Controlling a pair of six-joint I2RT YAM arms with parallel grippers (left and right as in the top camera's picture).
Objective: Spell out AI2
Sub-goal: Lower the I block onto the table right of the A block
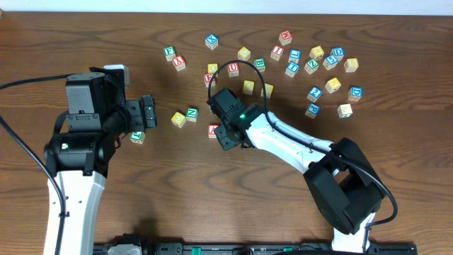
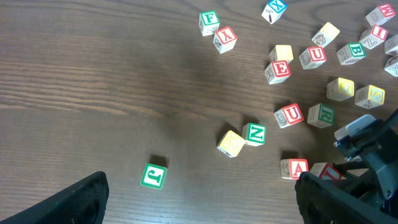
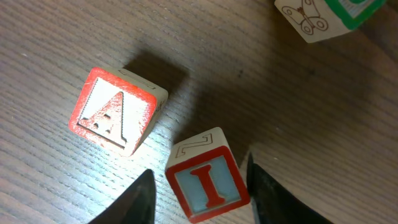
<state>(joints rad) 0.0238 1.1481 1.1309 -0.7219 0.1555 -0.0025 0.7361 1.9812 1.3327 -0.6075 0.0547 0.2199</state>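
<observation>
- The I block (image 3: pixel 208 183) is straddled by the right gripper (image 3: pixel 199 167), its red letter facing up on a blue ground.
- The jaws are spread. A strip of table (image 1: pixel 177 198) is seen between one finger (image 3: pixel 134 199) and the block, while the other finger is set close against the block's far side. Whether it touches cannot be told.
- The A block (image 3: pixel 115 112) is found just beside the I block, not touching it, with its red face up and turned askew.
- A block with a butterfly drawing (image 3: pixel 311 15) is seen further off, apart from both.
- The left gripper (image 2: pixel 199 196) is held wide, released, with nothing gripped. A green block (image 2: pixel 153 175) is seen on the table between its fingers in the wrist view.
- Beyond that, an N block (image 2: pixel 254 133) and a yellow block (image 2: pixel 231 143) are set touching each other.
- The other loose blocks (image 1: pixel 316 52) are scattered toward the far edge. Which of them bears a 2 cannot be made out.
</observation>
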